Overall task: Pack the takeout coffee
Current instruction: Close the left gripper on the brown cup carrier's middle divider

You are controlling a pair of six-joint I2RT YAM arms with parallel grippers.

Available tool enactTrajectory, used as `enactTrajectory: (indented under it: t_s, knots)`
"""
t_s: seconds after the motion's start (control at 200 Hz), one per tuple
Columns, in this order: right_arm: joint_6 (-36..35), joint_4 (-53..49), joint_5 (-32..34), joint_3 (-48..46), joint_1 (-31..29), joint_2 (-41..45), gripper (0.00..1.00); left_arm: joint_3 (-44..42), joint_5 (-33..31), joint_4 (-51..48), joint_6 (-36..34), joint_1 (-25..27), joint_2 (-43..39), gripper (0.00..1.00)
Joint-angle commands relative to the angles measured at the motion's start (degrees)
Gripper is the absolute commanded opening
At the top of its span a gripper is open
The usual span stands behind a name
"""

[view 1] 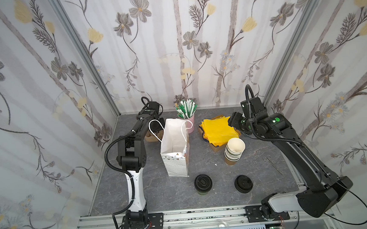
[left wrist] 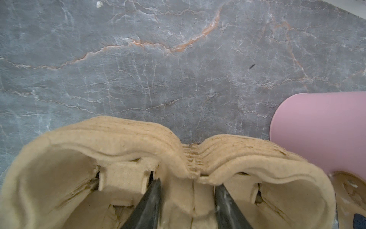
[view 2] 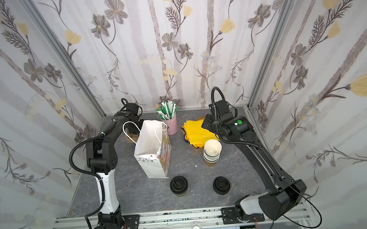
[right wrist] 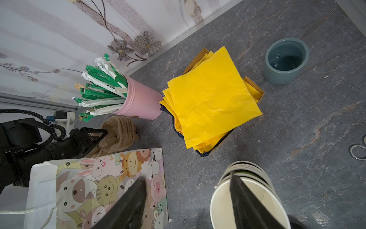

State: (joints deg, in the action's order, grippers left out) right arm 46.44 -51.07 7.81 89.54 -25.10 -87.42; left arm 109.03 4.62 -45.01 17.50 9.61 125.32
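Left pincer (left wrist: 188,186): closest to the left wrist lens, on the far side of the paper bag (view 1: 175,166); fingers apart, astride the middle rib of the topmost in a stack of pulp carriers (left wrist: 118,128); whether they pinch it cannot be told.
Right pincer (right wrist: 187,176): fingers apart, nothing between them; raised clear of the counter (view 1: 150,188), to the right of the bag, near the stack of lidless cups (right wrist: 221,202).
Takeout coffee (view 1: 203,183): upright on the counter, just in front of the bag's near right corner; untouched, well apart from both pincers.
Handling, judged: thin paper wall, light, likely to dent under a hard squeeze; the smooth plastic lid may slip or pop off if lifted by it.
Hold, judged: around the side wall below the lid rim, gentle closure, kept upright.
Lid pile (view 1: 243,183): further right of the bag than the coffee; same black top from above, easy to mistake.
Hidden: the coffee's fill level, under the lid; most of its brownish-green side, only a sliver showing in both top views.
Cut off: coffee absent from both wrist views; left pincer masked by bag and arm in both top views.
Unclear: crumpled pale contents at the bag's bottom.
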Motion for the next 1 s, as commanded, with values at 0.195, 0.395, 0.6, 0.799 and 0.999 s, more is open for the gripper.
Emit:
enactTrajectory:
  t_s: [0.195,0.395,0.6,0.799,0.999]
  knots:
    - [0.76,0.81,-0.08,-0.24,-0.03,-0.03,0.68,0.74,-1.23,-1.39,-0.80,0.11,-1.17,0.42]
    - [0.80,0.97,-0.15,-0.24,-0.03,-0.13,0.68,0.76,-1.72,-1.74,-0.71,0.07,-2.57,0.42]
    - [0.67,1.00,-0.14,-0.40,-0.03,-0.04,0.68,0.79,-2.99,-2.27,-0.71,0.06,-3.52,0.42]
    - [0.50,1.06,-0.10,-0.67,0.00,0.36,0.68,2.37,-4.37,-2.94,-0.37,0.02,-4.46,0.42]
    - [0.28,1.36,-0.15,-1.29,0.12,0.90,0.69,5.34,-5.48,-3.68,0.42,-0.88,-6.07,0.40]
